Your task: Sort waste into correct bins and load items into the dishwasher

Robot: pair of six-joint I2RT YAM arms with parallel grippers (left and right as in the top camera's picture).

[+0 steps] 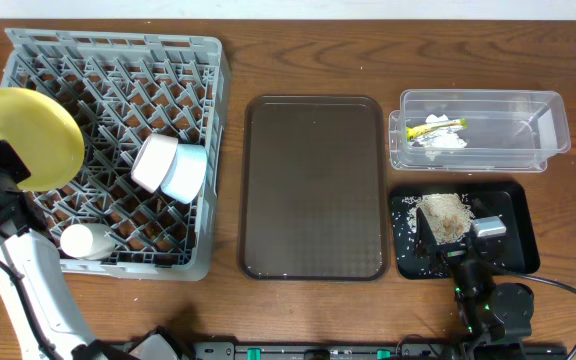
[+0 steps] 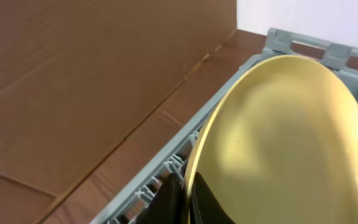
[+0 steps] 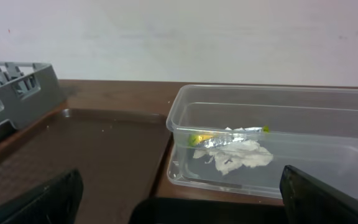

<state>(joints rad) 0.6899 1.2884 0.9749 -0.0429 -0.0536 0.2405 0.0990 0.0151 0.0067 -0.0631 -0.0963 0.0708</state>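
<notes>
Gripping the yellow plate (image 1: 23,135) by its lower rim, the left gripper (image 2: 182,200) has its dark fingers pinched tight on the edge, as seen at the bottom of the left wrist view. The plate is tilted over the left side of the grey dish rack (image 1: 118,60), which fills the upper left of the overhead frame; whether the plate touches the rack cannot be told. Inside the rack, right of its middle, a white bowl (image 1: 153,160) and a light blue bowl (image 1: 186,175) lie on their sides, touching each other. A dark brown serving tray (image 1: 313,185) sits at the centre of the wooden table (image 1: 298,50), just beside the rack. At the upper right stands the clear tub (image 1: 528,110), holding the yellow-green snack wrapper (image 1: 438,127) and the crumpled white tissue (image 1: 443,142) together at its left end. Below it, at the lower right, lies the black tray (image 1: 518,245) with beige food scraps (image 1: 445,213) heaped in its left half. The right gripper (image 1: 458,240) hangs over this tray with its jaws spread wide and nothing between them, its fingers showing at the two bottom corners of the right wrist view.
</notes>
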